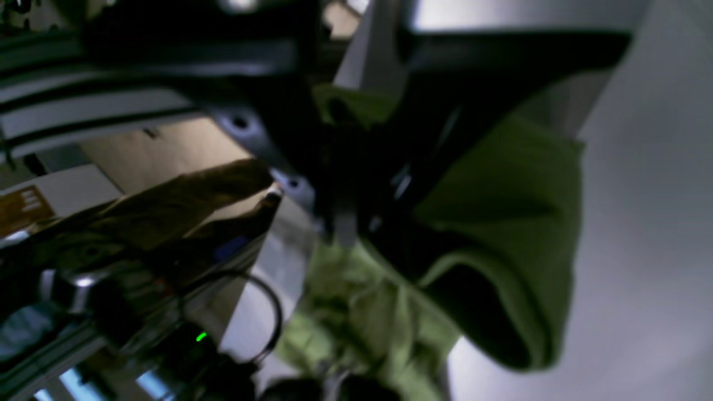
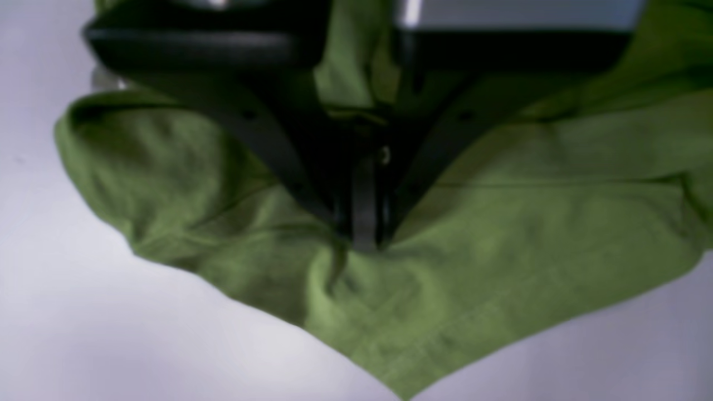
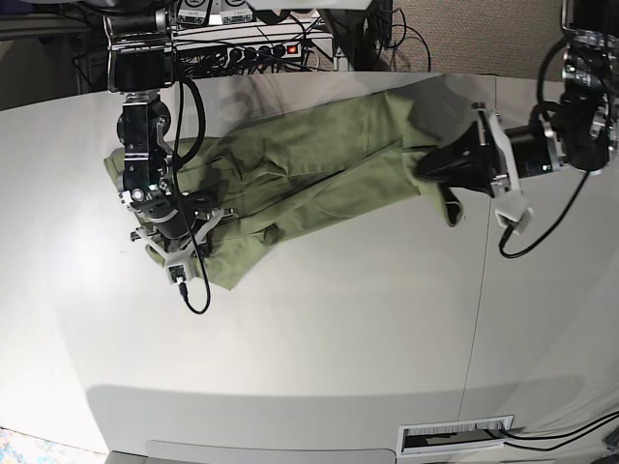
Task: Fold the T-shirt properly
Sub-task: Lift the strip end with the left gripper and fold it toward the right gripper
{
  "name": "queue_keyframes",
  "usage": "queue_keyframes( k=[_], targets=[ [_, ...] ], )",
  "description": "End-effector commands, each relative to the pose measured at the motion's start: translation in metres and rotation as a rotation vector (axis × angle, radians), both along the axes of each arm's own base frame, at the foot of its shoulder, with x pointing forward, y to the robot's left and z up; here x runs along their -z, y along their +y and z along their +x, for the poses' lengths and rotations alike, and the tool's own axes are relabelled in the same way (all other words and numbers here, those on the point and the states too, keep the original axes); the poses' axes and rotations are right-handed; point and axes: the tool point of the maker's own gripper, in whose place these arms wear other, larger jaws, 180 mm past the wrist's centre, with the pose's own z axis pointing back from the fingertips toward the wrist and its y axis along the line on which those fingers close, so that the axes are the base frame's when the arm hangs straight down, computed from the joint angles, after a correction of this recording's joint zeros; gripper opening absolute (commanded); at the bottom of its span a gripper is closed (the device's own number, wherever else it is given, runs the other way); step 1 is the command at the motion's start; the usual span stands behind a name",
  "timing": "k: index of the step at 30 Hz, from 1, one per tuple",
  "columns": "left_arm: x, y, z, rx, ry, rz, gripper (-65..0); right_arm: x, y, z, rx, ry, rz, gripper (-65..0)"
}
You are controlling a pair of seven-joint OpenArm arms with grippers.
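The olive-green T-shirt [image 3: 309, 164] lies stretched and wrinkled across the back of the white table [image 3: 338, 329]. My right gripper [image 3: 184, 232], at the left of the base view, is shut on a bunched part of the shirt near its left end. In the right wrist view the fingertips [image 2: 362, 236] pinch a fold of the green cloth [image 2: 501, 239]. My left gripper [image 3: 426, 172], at the right of the base view, is shut on the shirt's right end. In the left wrist view [image 1: 345, 223] the cloth [image 1: 512, 211] hangs in a loose fold from the jaws.
A power strip and cables [image 3: 251, 48] sit behind the table's back edge. A slotted vent [image 3: 455, 435] is set in the table near the front right. Cardboard boxes and gear [image 1: 139, 211] show beyond the table in the left wrist view.
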Motion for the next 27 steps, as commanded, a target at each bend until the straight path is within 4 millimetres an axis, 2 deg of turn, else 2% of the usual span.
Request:
queue_keyframes(
  k=[1,13,17,19,23,27],
  targets=[
    [-0.017,-0.003,0.005,-0.004,-0.050,-0.042,-65.0,0.046,0.019,-0.056,-0.088,0.272,-0.020,-65.0],
    [-0.033,-0.046,0.006,-0.052,-0.062,-0.257,-65.0,0.048,0.028,-0.058,-0.119,0.278,-0.026,-65.0],
    [-0.031,-0.061,0.005,-0.055,-0.056,-0.281,-65.0,0.048,0.026,-0.058,-0.118,0.279,-0.029,-65.0],
    [-0.027,-0.076,-0.003,-0.016,-0.032,-0.290,-65.0,0.048,0.026,-0.058,-0.118,0.279,-0.028,-65.0],
    [-0.005,-0.109,-0.023,0.073,-0.004,-0.225,-65.0,0.048,0.026,-0.058,-0.117,0.279,-0.031,-65.0],
    [0.009,-0.130,-0.033,0.112,-0.036,-0.157,-65.0,0.048,0.023,-0.059,-0.119,0.282,-0.049,-65.0]
  ],
)
